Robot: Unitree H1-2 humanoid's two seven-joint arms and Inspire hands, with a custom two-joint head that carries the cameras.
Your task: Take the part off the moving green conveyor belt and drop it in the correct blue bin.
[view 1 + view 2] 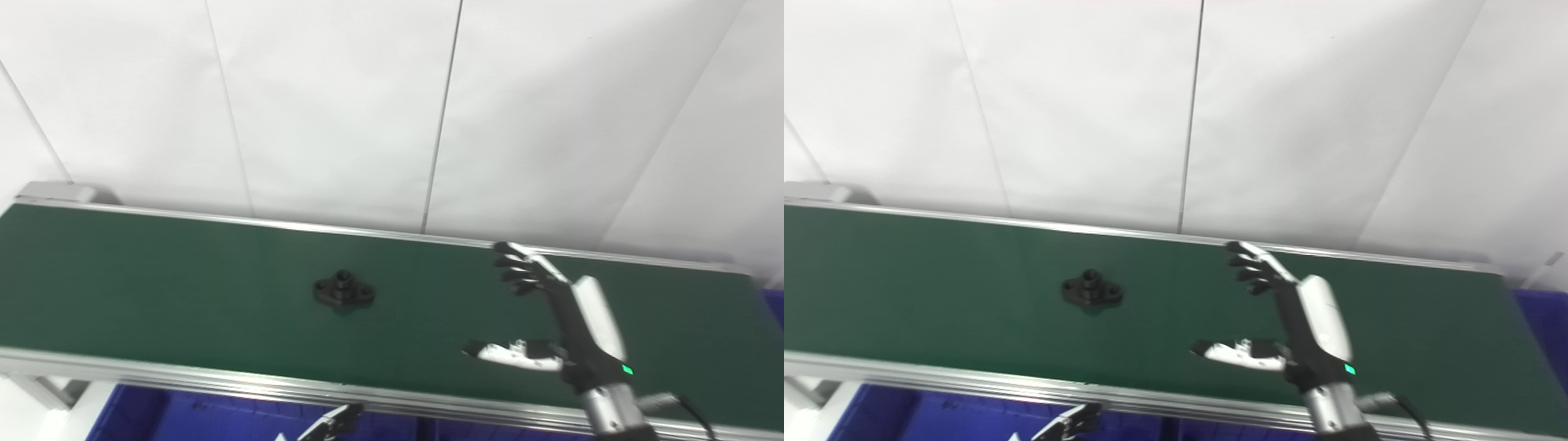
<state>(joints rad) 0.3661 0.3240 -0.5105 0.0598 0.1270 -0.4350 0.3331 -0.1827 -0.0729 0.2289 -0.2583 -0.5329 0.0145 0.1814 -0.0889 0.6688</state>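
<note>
A small black part (343,290) with a flat flanged base and a short round boss lies on the green conveyor belt (153,288), near its middle. My right hand (554,318) hovers over the belt to the right of the part, open, fingers spread and thumb pointing left toward it, holding nothing. Only the fingertips of my left hand (331,424) show below the belt's near rail at the bottom edge; I cannot tell whether it is open or shut.
A blue bin (184,416) sits below the belt's near aluminium rail (245,383). Another blue bin's edge (775,306) shows past the belt's right end. A white panelled wall stands behind the belt.
</note>
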